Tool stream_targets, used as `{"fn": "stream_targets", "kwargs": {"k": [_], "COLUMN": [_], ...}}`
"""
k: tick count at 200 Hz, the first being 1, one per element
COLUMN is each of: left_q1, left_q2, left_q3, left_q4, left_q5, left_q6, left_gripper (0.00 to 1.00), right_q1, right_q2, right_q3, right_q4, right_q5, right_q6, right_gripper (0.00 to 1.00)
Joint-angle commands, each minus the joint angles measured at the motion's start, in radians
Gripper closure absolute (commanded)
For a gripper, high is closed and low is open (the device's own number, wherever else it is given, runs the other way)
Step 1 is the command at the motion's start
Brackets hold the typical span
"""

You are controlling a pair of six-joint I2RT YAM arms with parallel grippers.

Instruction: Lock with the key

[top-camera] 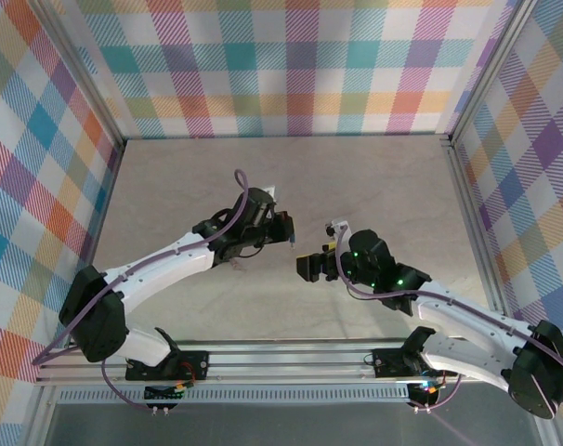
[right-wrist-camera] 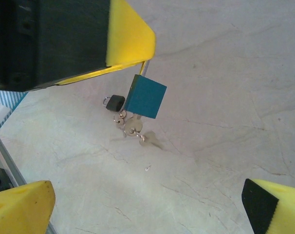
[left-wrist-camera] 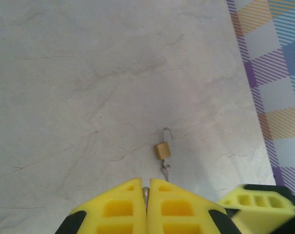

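My left gripper (left-wrist-camera: 146, 189) is shut on the metal shackle of a teal padlock (right-wrist-camera: 146, 96), which hangs below its yellow fingers (right-wrist-camera: 130, 39) above the table. A silver key (right-wrist-camera: 134, 127) sticks out of the padlock's underside, with a ring and a second key dangling from it. My right gripper (right-wrist-camera: 147, 204) stands wide open a little short of and below the padlock, holding nothing. In the top view the two grippers, left (top-camera: 286, 229) and right (top-camera: 311, 267), face each other near the table's middle.
A small brass padlock (left-wrist-camera: 162, 150) with its shackle open and a key (left-wrist-camera: 166, 170) in it lies on the table beyond the left gripper. A small black padlock (right-wrist-camera: 114, 103) with keys lies under the teal one. Plaid walls (top-camera: 291, 65) enclose the table.
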State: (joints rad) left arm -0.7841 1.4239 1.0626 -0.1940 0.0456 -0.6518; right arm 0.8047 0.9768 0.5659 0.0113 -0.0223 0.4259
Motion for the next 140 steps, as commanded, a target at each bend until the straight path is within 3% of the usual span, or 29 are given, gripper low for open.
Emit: {"fn": "stream_targets", "kwargs": {"k": [1, 54, 127, 140], "left_q1": [-0.036, -0.092, -0.157, -0.164], "left_q2": [-0.025, -0.020, -0.017, -0.020], "left_q3": [0.020, 0.034, 0.050, 0.044], "left_q4": [0.025, 0.004, -0.002, 0.004], "left_q5": [-0.045, -0.082, -0.112, -0.114], "left_q6": [-0.031, -0.041, -0.068, -0.078], "left_gripper": [1.00, 1.00, 1.00, 1.00], "right_q1": [-0.003, -0.003, -0.003, -0.002], "right_q2": [0.020, 0.014, 0.028, 0.026], "right_q3": [0.000, -0.006, -0.010, -0.013], "right_q4": [0.049, 0.046, 0.060, 0.066], "right_q5": [-0.034, 0.020, 0.027, 0.029], "right_q6": [-0.005, -0.006, -0.001, -0.002], "right_gripper": [0.03, 0.10, 0.25, 0.32]}}
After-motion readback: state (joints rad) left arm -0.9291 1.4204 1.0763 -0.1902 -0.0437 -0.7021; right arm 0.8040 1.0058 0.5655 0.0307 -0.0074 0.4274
